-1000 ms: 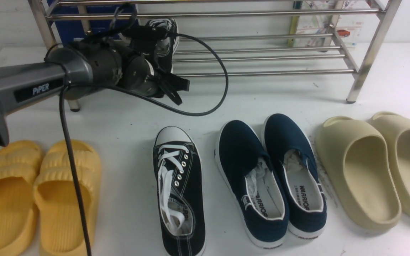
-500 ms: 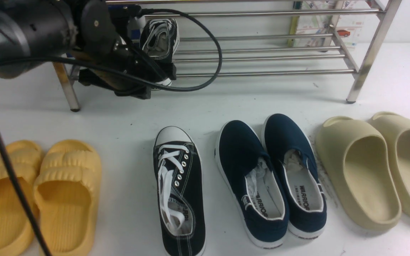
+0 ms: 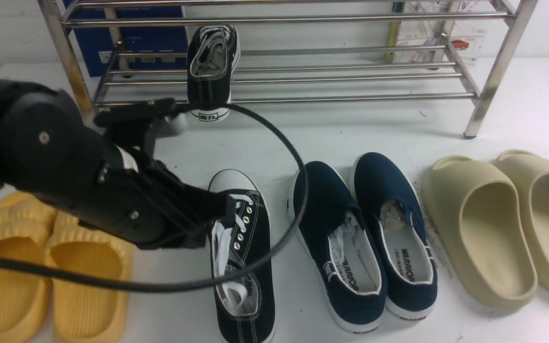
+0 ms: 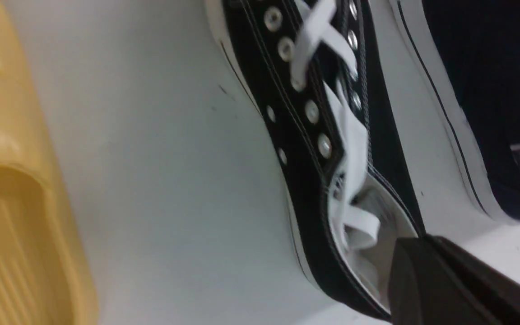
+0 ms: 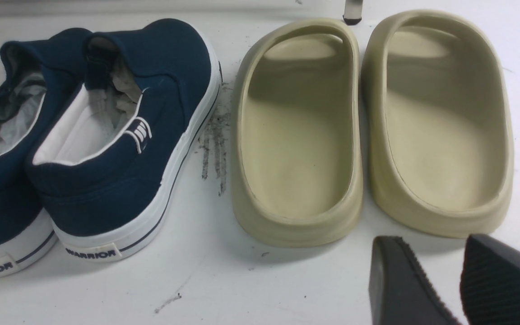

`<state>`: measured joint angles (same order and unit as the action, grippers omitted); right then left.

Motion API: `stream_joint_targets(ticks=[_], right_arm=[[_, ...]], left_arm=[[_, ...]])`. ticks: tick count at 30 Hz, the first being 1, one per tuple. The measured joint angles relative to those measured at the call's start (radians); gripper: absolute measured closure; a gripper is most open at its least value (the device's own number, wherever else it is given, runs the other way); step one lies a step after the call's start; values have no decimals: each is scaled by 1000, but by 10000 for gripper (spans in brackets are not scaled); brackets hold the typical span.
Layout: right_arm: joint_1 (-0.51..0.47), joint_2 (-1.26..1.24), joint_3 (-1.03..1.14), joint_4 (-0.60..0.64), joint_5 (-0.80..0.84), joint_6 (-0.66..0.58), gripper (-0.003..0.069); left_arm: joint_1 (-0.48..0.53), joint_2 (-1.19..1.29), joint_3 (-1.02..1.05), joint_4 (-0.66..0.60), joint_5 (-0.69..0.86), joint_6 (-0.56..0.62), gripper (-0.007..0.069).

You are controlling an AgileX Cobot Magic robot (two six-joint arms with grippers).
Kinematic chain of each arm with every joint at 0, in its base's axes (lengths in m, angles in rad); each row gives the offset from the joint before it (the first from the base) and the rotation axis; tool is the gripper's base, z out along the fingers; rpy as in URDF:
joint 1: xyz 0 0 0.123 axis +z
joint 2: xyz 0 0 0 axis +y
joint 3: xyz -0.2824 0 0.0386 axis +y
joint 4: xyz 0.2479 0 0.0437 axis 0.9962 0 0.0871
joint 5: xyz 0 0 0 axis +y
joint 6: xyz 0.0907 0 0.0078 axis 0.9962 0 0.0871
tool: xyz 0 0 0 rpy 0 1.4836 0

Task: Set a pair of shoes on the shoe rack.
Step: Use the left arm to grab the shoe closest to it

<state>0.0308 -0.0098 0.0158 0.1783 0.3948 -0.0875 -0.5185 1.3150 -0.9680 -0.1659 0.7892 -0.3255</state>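
Obs., left to right.

Yellow slides (image 3: 84,305): side by side at the far left. They are not the task's pair, so I leave them.

Left gripper (image 3: 224,206): clenched, nothing in it. It hangs well above the white surface (image 3: 398,128), tips at the left flank of the second sneaker (image 3: 248,267), level with the upper eyelets. On the left wrist view, one dark finger (image 4: 445,280) sits by that sneaker's collar. It does not touch the canvas. My reading is that the arm is lining up for a pick. The claw must spread before it can straddle the collar or side wall.

First sneaker (image 3: 210,66): on the lower tier of the shoe rack (image 3: 350,97), toward its left end. The toe points to the back and the heel overhangs the front bar. It spans several bars, which is why it stays put. I judge the overhang a little tip-prone, so the loose cable (image 3: 298,190) should be kept off it.

Second sneaker: not yet racked. It sits flat on its sole with the toe toward the rack and the laces slack. The navy slip-ons (image 3: 331,214) are just beside it on the right, near but apart. That gap is narrow, which is probably why the approach comes from the open left flank.

Beige slides (image 3: 484,228): far right, side by side, not wanted.

Right gripper (image 5: 436,243): released and empty, parked low by the heels of the beige slides, well out of the left arm's way.

Status: one of two shoes placed. I'd set the next one alongside the first.
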Motion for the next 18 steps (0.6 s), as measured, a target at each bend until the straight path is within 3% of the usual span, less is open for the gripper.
stream_joint_targets(ticks=[4,9,15,18], right_arm=[[0,0,0,0,0,0,412],[0,0,0,0,0,0,412],[0,0,0,0,0,0,412],[0,0,0,0,0,0,412]], left_arm=[[-167,0,1,119,17,-213,638],[-207,5,1,239,34,-354,626],[-154,78,1,261,40,-456,454],[-136,144,1,228,31,-481,314]])
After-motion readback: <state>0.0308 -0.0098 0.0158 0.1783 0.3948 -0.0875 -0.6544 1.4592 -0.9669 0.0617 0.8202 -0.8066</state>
